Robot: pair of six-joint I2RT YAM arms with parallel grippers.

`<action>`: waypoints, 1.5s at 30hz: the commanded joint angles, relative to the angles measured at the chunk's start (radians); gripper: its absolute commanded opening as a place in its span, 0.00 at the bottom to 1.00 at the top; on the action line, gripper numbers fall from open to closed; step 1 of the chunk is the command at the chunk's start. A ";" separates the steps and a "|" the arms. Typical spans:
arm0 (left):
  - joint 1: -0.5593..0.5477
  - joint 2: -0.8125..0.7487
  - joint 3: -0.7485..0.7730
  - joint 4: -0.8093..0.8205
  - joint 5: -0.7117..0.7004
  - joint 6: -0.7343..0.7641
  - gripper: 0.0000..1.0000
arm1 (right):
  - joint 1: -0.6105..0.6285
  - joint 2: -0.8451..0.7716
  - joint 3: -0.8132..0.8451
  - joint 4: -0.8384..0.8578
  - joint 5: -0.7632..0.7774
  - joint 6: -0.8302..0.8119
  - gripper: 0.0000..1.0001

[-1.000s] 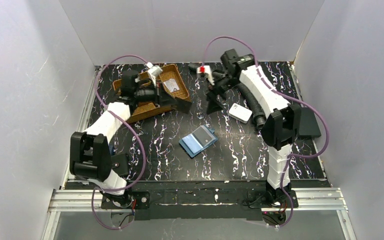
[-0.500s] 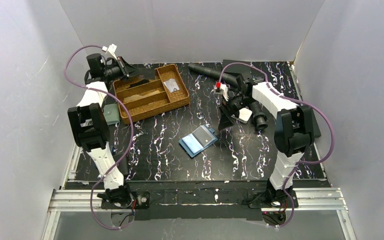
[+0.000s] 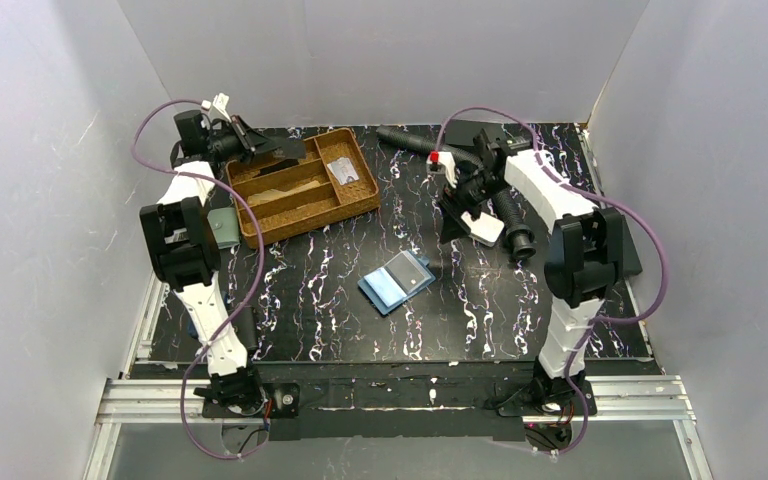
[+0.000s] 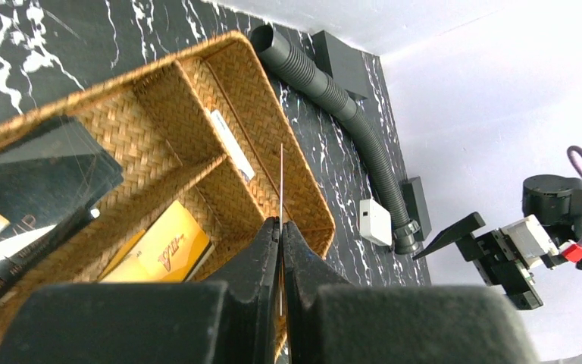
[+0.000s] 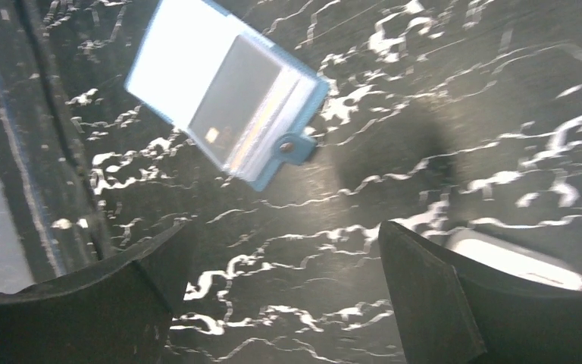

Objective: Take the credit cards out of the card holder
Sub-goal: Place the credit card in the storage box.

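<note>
Pinching a credit card (image 4: pixel 281 178) edge-on, the left claw (image 4: pixel 280 227) is clamped tight above the wicker tray (image 4: pixel 121 80), likely to drop it there; the right claw (image 5: pixel 280 265) hangs spread wide, the card holder (image 5: pixel 163 64) lying open ahead of it with a second card (image 5: pixel 235 98) slotted inside

One card holder (image 3: pixel 397 281), one wicker tray (image 3: pixel 312 222), one white box (image 3: pixel 483 229)

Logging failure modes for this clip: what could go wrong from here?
1. The left end effector pinches a thin card edge-on by the wicker tray; the card could slip and land outside the tray.
2. The card holder lies open and unheld, a dark card in its slots; pulling may drag it.
3. The open right end effector hovers beside the white box and might knock it.
</note>
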 commanded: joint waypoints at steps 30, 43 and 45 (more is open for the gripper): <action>0.033 0.114 -0.009 0.295 -0.133 -0.102 0.00 | 0.004 -0.029 0.081 -0.055 0.152 -0.012 0.98; 0.052 0.196 0.021 0.295 -0.181 -0.094 0.01 | 0.005 -0.036 0.079 -0.052 0.147 -0.001 0.98; 0.053 0.192 0.011 0.291 -0.184 -0.092 0.03 | 0.006 -0.041 0.076 -0.053 0.146 -0.001 0.98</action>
